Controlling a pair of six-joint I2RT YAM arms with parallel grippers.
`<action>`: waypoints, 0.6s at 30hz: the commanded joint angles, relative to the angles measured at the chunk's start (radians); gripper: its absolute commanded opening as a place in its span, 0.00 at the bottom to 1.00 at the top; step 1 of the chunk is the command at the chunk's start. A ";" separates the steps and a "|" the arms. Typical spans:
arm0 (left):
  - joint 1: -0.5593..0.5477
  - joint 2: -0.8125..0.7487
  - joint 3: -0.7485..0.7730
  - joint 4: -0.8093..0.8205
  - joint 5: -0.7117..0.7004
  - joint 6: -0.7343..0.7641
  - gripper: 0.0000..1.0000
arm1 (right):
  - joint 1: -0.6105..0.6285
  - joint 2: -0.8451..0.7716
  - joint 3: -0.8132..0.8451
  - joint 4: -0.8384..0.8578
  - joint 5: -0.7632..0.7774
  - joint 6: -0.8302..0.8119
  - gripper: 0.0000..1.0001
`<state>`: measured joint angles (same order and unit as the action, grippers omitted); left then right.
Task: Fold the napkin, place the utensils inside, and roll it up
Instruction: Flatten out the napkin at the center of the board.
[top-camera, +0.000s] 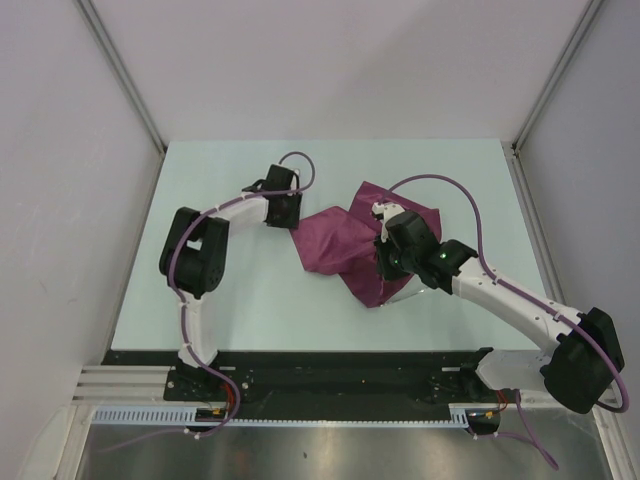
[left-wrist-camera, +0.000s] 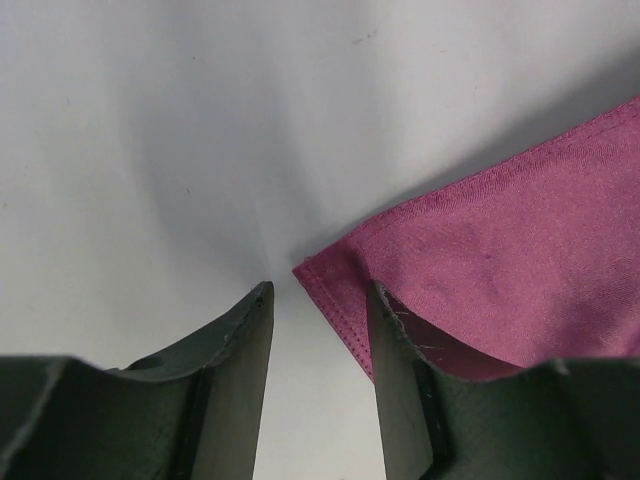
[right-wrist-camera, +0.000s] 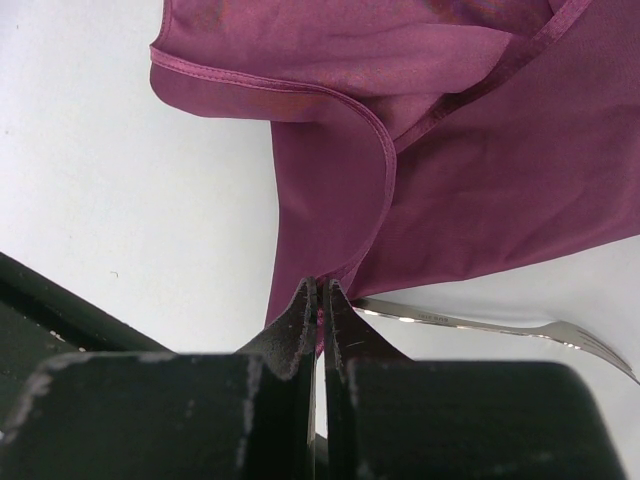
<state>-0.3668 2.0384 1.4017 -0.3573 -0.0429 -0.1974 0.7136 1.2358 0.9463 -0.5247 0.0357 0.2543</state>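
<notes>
Maroon napkin (right-wrist-camera: 480, 180), pinched in right claw (right-wrist-camera: 320, 290), lies just beside fork (right-wrist-camera: 470, 324).

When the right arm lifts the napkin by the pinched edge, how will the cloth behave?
Probably floppy: the napkin drapes in soft folds where the right jaws pinch it. It looks thin and light, so it should hang, not hold shape. It might nudge the fork beside its edge.

I see my right gripper (right-wrist-camera: 320, 300) pinching the napkin (right-wrist-camera: 470, 170), a silver fork (right-wrist-camera: 480, 325) lying just beside its edge.
</notes>
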 joint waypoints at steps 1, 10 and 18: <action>-0.006 0.035 0.040 -0.023 -0.025 0.033 0.47 | -0.002 -0.007 0.012 0.038 -0.010 0.005 0.00; -0.009 0.072 0.071 -0.035 -0.035 0.033 0.35 | -0.002 -0.010 0.014 0.038 -0.005 0.007 0.00; -0.015 0.075 0.048 -0.026 0.031 0.018 0.11 | -0.003 -0.007 0.012 0.038 -0.002 0.002 0.00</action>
<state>-0.3717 2.0808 1.4559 -0.3557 -0.0593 -0.1749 0.7132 1.2358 0.9463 -0.5224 0.0353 0.2539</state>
